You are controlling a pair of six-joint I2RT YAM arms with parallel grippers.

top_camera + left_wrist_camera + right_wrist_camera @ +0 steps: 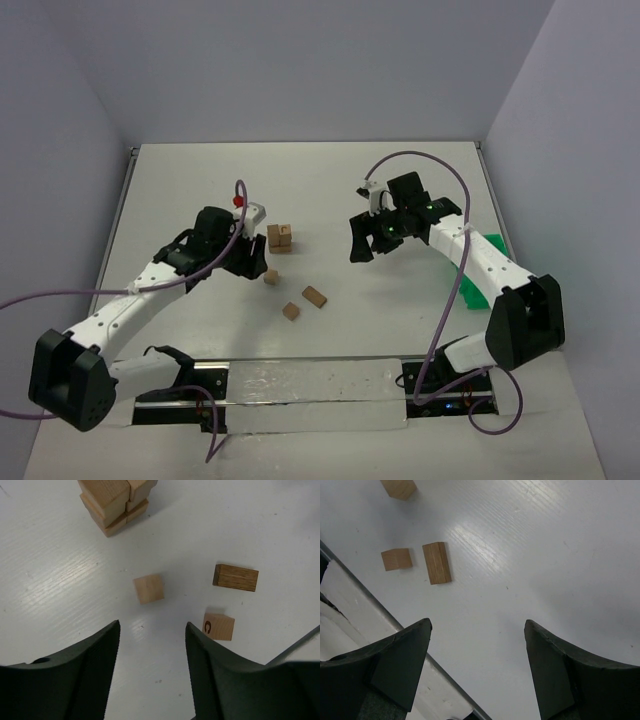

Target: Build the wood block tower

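The small stack of light-brown wooden blocks [279, 237] stands mid-way across the white worktop [200, 180], just beyond the left tool [152, 630]. Its jaws sit at a middling gap, empty, just short of a loose pale wooden cube [148, 588]. Closing off-centre could flick that cube away, and a low swing could topple the stack. The right tool [477, 627] hangs wide and empty, just right of centre. A nearer lettered wooden cube [218, 626] shows a "C"; nothing else is legible.

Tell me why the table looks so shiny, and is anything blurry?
Left wrist view: white glare on the table beside the loose cube, nothing blurry. Right wrist view: a diagonal glare band. Top view: soft, even light, faint shadows.
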